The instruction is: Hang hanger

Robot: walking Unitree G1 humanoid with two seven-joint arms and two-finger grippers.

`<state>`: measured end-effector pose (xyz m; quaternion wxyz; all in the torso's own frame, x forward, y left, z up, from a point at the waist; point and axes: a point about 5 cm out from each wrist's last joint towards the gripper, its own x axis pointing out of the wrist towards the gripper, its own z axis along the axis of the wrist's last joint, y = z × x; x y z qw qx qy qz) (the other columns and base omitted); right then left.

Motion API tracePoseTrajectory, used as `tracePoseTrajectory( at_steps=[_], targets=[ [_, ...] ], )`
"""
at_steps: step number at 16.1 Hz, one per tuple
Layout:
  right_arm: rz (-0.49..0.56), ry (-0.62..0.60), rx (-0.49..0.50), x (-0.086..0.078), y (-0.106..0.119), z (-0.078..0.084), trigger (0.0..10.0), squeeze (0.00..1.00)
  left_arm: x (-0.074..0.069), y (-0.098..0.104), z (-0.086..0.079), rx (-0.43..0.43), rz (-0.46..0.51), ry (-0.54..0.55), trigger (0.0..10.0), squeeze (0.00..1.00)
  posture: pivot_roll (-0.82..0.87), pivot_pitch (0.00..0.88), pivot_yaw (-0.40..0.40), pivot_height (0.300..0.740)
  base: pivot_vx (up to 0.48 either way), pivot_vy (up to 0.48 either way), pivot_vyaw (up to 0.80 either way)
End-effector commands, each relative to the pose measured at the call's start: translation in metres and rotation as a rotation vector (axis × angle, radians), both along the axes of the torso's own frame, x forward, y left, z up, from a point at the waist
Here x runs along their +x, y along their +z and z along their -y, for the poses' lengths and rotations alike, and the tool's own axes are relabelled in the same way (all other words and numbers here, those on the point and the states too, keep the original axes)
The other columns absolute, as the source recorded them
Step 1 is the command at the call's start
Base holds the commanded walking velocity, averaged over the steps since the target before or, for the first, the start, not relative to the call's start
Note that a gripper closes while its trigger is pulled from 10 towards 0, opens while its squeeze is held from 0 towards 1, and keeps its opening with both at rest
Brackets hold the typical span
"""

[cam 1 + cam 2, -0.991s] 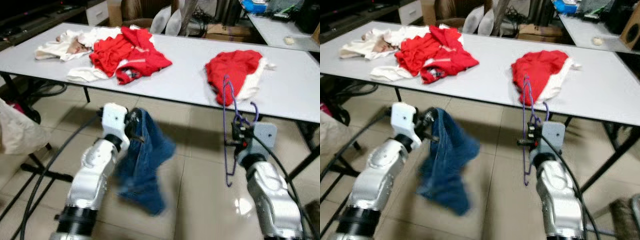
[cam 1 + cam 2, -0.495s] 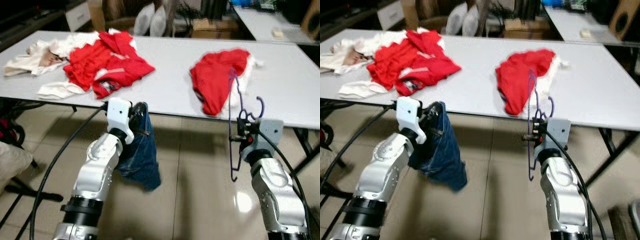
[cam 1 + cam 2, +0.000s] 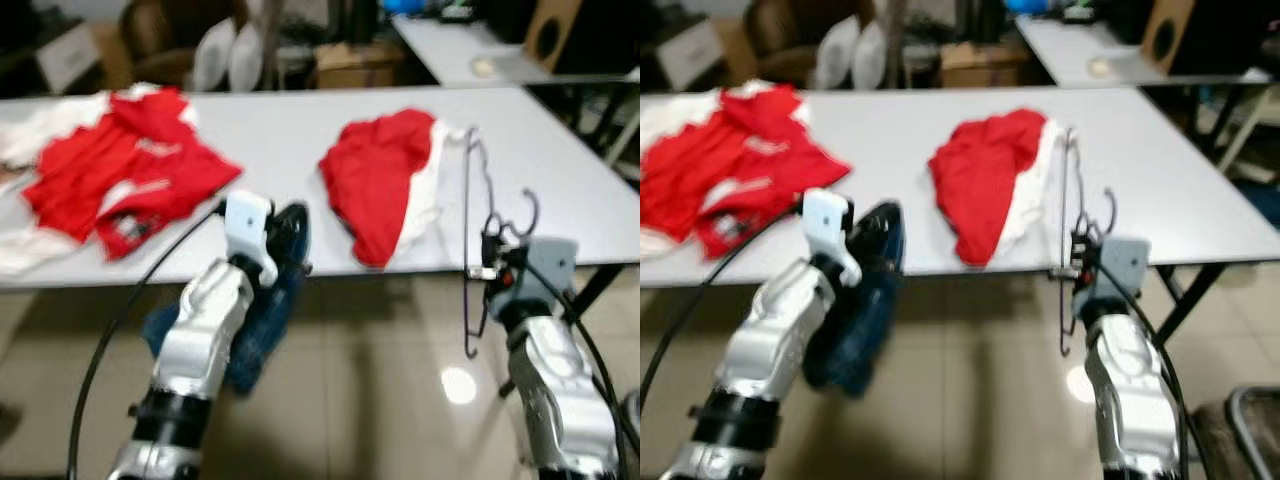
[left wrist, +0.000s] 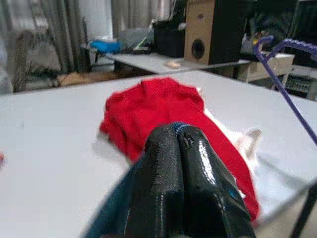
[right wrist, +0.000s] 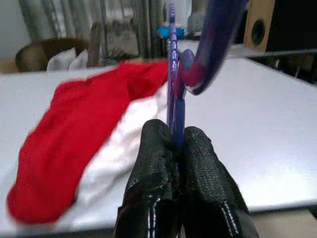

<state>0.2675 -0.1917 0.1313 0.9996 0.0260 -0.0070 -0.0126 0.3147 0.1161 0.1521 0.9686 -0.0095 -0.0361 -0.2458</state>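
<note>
In the left eye view a long white table (image 3: 560,190) runs across the scene, and the robot stands at its near edge with both arms raised. The left gripper (image 3: 290,235) sits at the table's near edge with a blue denim garment (image 3: 265,325) hanging from it, down below the tabletop towards the tiled floor (image 3: 380,400). The right gripper (image 3: 490,265) holds a purple hanger (image 3: 468,240) upright, its wire frame standing just in front of the table edge and its hook curving up beside the gripper. On the table lie a red and white garment (image 3: 385,180) between the two grippers and a pile of red and white clothes (image 3: 110,180) further to the left. The right eye view shows the same layout, with the hanger (image 3: 1068,230) rising against the edge of the red and white garment (image 3: 990,175). In the left wrist view the two black fingers (image 4: 198,163) are pressed together with a strip of blue denim (image 4: 116,203) caught between them; beyond them lies the red garment (image 4: 163,109) on the tabletop, and a purple hanger edge (image 4: 292,99) crosses one side. In the right wrist view the black fingers (image 5: 198,158) are clamped on the purple hanger (image 5: 173,99), which stands up from between them, with the red and white garment (image 5: 89,134) spread on the table behind.
</note>
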Motion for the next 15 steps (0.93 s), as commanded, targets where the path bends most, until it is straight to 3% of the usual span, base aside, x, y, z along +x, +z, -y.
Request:
tracePoseTrajectory(
  at_steps=[1, 5, 10, 15],
  targets=[
    [0.025, 0.015, 0.018, 0.0, 0.004, -0.006, 10.0, 0.0, 0.0, 0.004, -0.005, -0.007, 0.01, -0.006, 10.0, 0.0, -0.11, 0.004, 0.036, 0.74, 0.428, 0.0, -0.8],
    [0.018, 0.038, 0.009, -0.001, 0.003, -0.008, 10.0, 0.0, 0.002, -0.006, -0.011, -0.006, -0.047, 0.038, 10.0, 0.0, -0.1, 0.004, 0.037, 0.74, 0.288, 0.0, -0.72],
    [0.016, 0.131, -0.073, 0.001, 0.007, -0.021, 10.0, 0.0, 0.0, -0.007, -0.02, -0.019, -0.042, 0.106, 10.0, 0.0, -0.1, 0.004, 0.019, 0.74, 0.0, -0.055, 0.0],
    [0.016, 0.113, -0.078, 0.004, 0.007, -0.015, 10.0, 0.0, -0.003, -0.005, -0.016, -0.009, -0.024, 0.095, 10.0, 0.0, -0.09, 0.0, 0.003, 0.74, 0.0, -0.424, 0.8]
  ],
)
